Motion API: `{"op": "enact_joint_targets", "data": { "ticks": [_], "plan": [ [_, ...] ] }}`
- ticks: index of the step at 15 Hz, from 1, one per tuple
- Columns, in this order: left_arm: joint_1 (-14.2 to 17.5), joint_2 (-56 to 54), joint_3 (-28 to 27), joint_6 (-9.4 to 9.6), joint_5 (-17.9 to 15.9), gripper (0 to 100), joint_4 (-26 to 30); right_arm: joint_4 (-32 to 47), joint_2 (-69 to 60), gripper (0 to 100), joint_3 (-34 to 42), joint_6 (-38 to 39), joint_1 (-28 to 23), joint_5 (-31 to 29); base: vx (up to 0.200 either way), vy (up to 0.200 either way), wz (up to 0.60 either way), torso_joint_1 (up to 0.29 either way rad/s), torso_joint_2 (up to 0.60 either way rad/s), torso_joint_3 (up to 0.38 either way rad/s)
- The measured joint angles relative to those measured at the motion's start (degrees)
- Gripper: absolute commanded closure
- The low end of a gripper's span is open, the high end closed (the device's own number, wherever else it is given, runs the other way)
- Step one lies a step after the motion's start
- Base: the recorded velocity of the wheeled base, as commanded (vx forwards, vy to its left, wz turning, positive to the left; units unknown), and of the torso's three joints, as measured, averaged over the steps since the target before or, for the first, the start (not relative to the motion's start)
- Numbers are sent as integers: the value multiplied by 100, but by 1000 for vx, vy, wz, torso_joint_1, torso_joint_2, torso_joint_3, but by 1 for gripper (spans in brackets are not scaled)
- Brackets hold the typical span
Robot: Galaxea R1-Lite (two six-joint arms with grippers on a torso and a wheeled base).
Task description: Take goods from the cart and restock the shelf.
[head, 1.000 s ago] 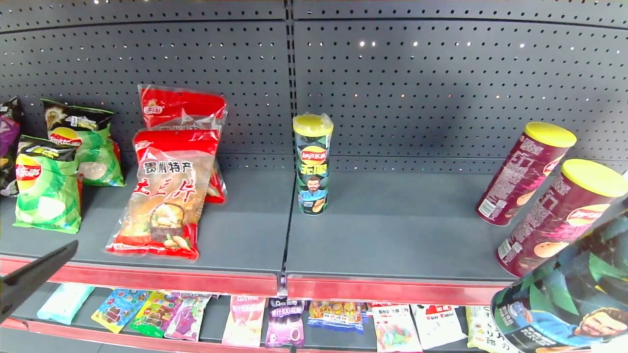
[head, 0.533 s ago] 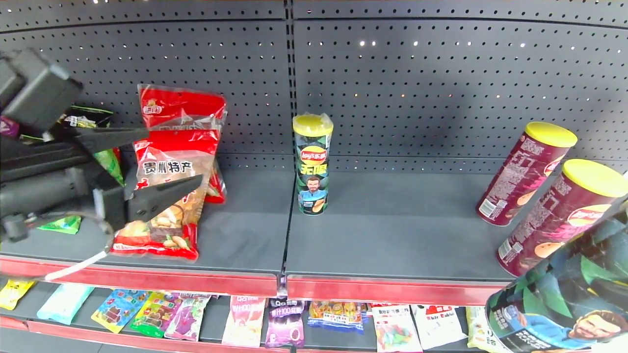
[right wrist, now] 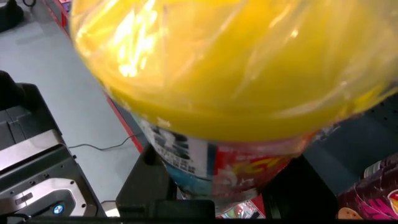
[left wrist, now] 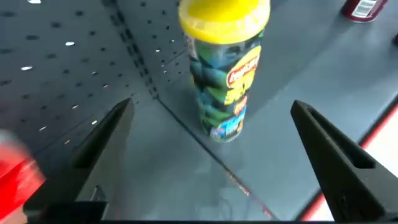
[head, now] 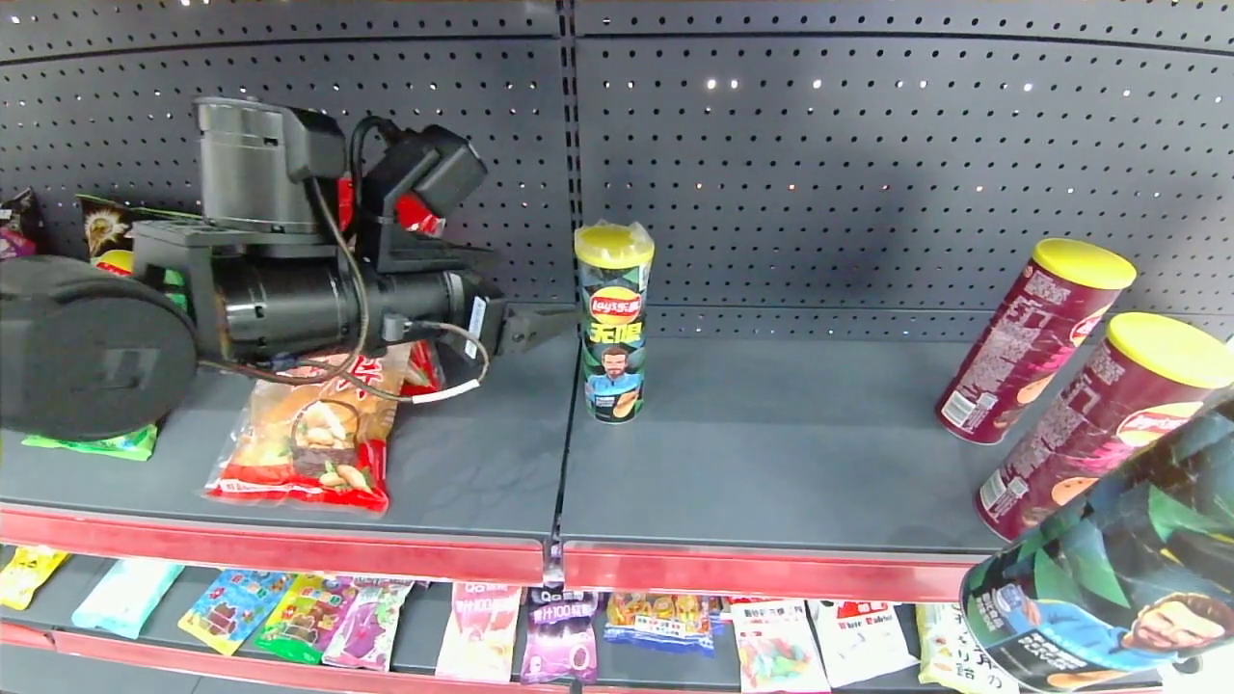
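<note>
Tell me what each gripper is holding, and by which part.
Right gripper holds a green chip can by its body, below the yellow lid. Left gripper holds nothing: jaws open toward the upright can on the shelf.

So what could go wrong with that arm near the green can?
The open left gripper points at the standing green can; a finger could tip it over. The second can, held by the right gripper, sits near two upright purple cans and could knock them.
</note>
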Motion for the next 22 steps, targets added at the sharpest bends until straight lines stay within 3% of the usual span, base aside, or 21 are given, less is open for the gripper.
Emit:
{"op": "enact_joint_targets", "data": {
  "ticks": [2, 6, 12, 16, 22],
  "plan": [
    [-2, 328, -107, -12, -94, 0, -213, 0, 0, 100, 0, 37, -33, 0, 0, 0, 0, 0, 0, 0],
    [6, 674, -282, -12, -696, 0, -290, 0, -5, 100, -2, 74, -107, 2, 0, 0, 0, 0, 0, 0],
    [80, 1069, -852, 13, -866, 0, -299, 0, -11, 100, -2, 77, -123, 0, 0, 0, 0, 0, 0, 0],
    [55, 1246, -940, 13, -1145, 0, -277, 0, -11, 100, 0, 145, -143, 2, 0, 0, 0, 0, 0, 0],
    [-5, 1596, -1254, 13, -1221, 0, -290, 0, -11, 100, -9, 151, -171, 0, 0, 0, 0, 0, 0, 0]
  ]
}}
